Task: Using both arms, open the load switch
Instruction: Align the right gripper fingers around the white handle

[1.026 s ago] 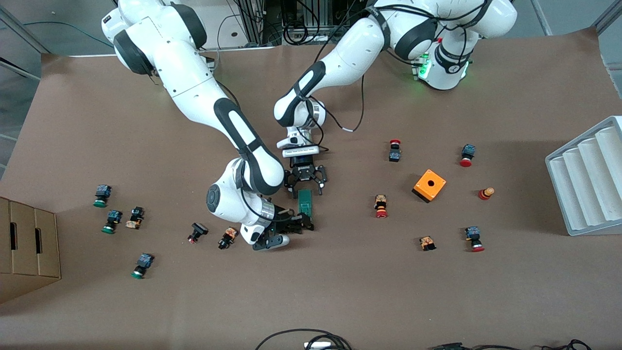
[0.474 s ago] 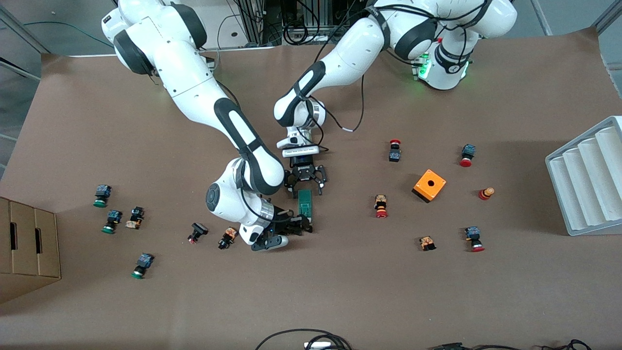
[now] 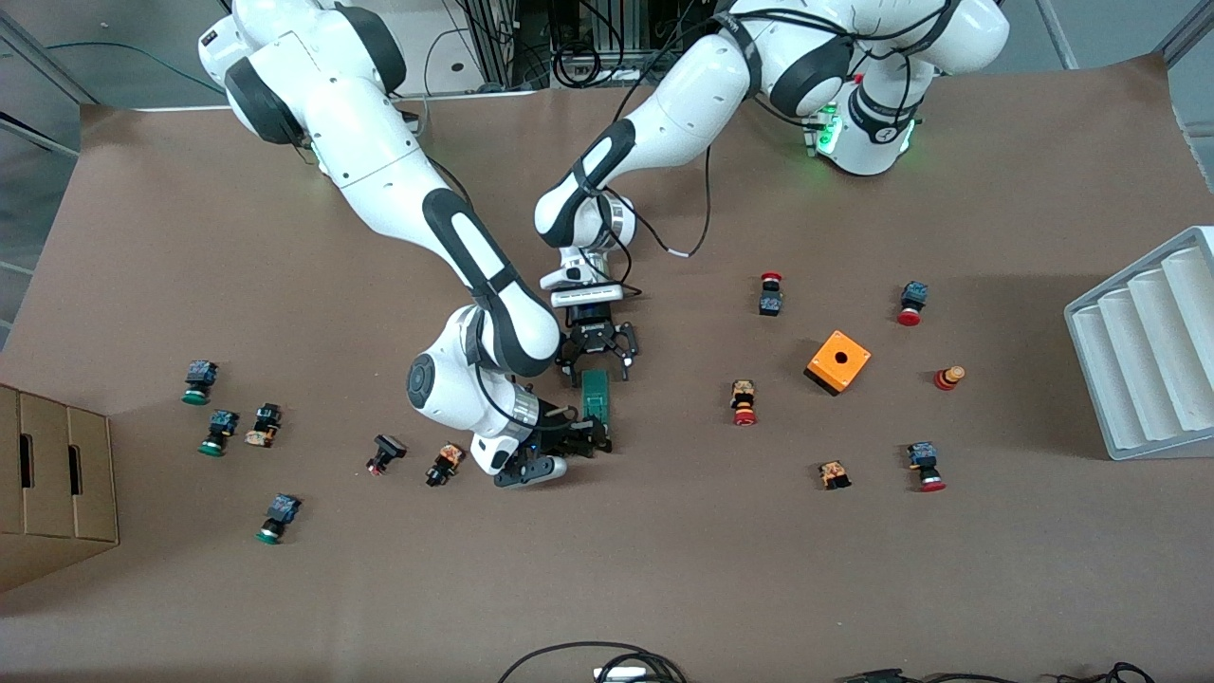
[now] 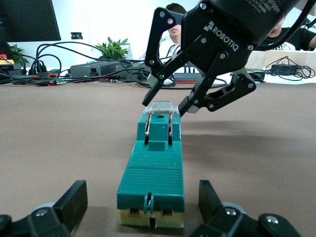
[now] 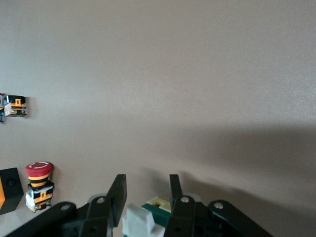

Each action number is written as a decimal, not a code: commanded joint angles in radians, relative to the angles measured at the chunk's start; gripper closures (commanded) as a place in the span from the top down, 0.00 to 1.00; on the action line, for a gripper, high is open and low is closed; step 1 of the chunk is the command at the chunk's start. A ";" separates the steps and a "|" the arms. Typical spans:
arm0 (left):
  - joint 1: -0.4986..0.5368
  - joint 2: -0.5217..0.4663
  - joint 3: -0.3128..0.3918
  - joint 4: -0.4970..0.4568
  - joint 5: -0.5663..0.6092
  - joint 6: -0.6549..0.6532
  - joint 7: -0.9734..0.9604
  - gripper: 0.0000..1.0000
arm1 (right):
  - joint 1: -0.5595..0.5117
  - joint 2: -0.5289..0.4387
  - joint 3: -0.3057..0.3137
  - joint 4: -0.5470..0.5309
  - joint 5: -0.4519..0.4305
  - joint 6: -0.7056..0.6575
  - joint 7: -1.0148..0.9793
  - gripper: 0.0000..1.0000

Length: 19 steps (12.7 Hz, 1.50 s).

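Note:
The dark-green load switch point(image 3: 597, 396) lies flat mid-table, its white lever point(image 4: 160, 106) at the end nearer the front camera. My left gripper point(image 3: 599, 368) is low at the switch's other end. It is open, with a finger point(image 4: 73, 202) on each side of the block point(image 4: 153, 168) and a gap on both sides. My right gripper point(image 3: 588, 438) is at the lever end. Its fingers point(image 5: 118, 193) stand close on either side of the white lever point(image 5: 136, 222), with a small gap still showing on one side.
Push buttons lie scattered toward both ends of the table, the nearest point(image 3: 444, 464) beside my right wrist. An orange box point(image 3: 838, 361) and a white ribbed rack point(image 3: 1148, 351) sit toward the left arm's end. A cardboard box point(image 3: 52, 474) sits at the right arm's end.
My right gripper's jaws have narrowed around the white lever, and the right arm has shifted slightly. The left gripper and the switch have stayed put.

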<state>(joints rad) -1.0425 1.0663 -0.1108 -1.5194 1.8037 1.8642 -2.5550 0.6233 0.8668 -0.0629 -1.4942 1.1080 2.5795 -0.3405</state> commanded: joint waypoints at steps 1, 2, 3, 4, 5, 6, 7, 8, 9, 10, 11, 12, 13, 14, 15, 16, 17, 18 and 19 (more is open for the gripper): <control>-0.024 0.055 0.005 0.035 -0.003 0.000 -0.005 1.00 | 0.012 0.000 -0.008 -0.015 0.030 0.024 -0.021 0.44; -0.024 0.055 0.005 0.033 -0.003 0.000 -0.005 1.00 | 0.010 -0.002 -0.006 -0.017 0.029 0.021 -0.023 0.44; -0.024 0.055 0.005 0.033 -0.003 0.000 -0.005 1.00 | 0.012 -0.003 -0.006 -0.017 0.029 0.018 -0.021 0.44; -0.024 0.055 0.005 0.035 -0.001 0.000 -0.005 1.00 | 0.013 -0.006 -0.006 -0.017 0.029 0.018 -0.020 0.44; -0.024 0.055 0.005 0.033 -0.003 0.000 -0.005 1.00 | 0.015 -0.011 -0.006 -0.017 0.029 0.016 -0.015 0.44; -0.024 0.055 0.005 0.033 -0.001 0.000 -0.005 1.00 | 0.015 -0.014 -0.006 -0.017 0.030 0.016 -0.011 0.44; -0.024 0.055 0.005 0.033 -0.001 0.000 -0.005 1.00 | 0.015 -0.020 -0.006 -0.017 0.030 0.015 -0.008 0.45; -0.024 0.055 0.006 0.035 -0.003 0.000 -0.005 1.00 | 0.015 -0.023 -0.005 -0.017 0.033 0.013 -0.008 0.46; -0.024 0.055 0.005 0.033 -0.001 0.000 -0.005 1.00 | 0.015 -0.025 -0.005 -0.017 0.035 0.013 -0.006 0.47; -0.024 0.055 0.005 0.033 -0.003 0.000 -0.007 1.00 | 0.015 -0.025 -0.005 -0.017 0.035 0.013 -0.006 0.47; -0.024 0.055 0.005 0.033 -0.001 -0.003 -0.011 1.00 | 0.015 -0.026 -0.005 -0.017 0.035 0.013 -0.008 0.47; -0.025 0.055 0.005 0.033 -0.001 -0.010 -0.017 1.00 | 0.016 -0.026 -0.005 -0.021 0.035 0.013 -0.008 0.47; -0.025 0.057 0.005 0.031 -0.001 -0.020 -0.028 1.00 | 0.016 -0.026 -0.005 -0.024 0.035 0.013 -0.009 0.46; -0.027 0.061 0.006 0.030 -0.001 -0.029 -0.049 1.00 | 0.018 -0.028 -0.005 -0.026 0.035 0.013 -0.009 0.46; -0.036 0.064 0.005 0.030 -0.001 -0.043 -0.071 1.00 | 0.018 -0.028 -0.005 -0.026 0.035 0.013 -0.011 0.46; -0.040 0.067 0.006 0.027 -0.001 -0.046 -0.085 1.00 | 0.019 -0.028 -0.005 -0.027 0.035 0.013 -0.012 0.44; -0.041 0.070 0.006 0.028 0.006 -0.048 -0.088 1.00 | 0.022 -0.028 -0.005 -0.027 0.035 0.013 -0.012 0.43; -0.039 0.070 0.006 0.028 0.012 -0.050 -0.090 1.00 | 0.023 -0.028 -0.005 -0.031 0.035 0.013 -0.015 0.42; -0.037 0.070 0.006 0.030 0.014 -0.050 -0.088 1.00 | 0.023 -0.029 -0.005 -0.034 0.035 0.013 -0.017 0.42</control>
<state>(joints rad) -1.0572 1.0734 -0.1062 -1.5183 1.8065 1.8222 -2.6049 0.6314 0.8563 -0.0603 -1.4995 1.1080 2.5794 -0.3390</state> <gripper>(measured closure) 0.000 0.573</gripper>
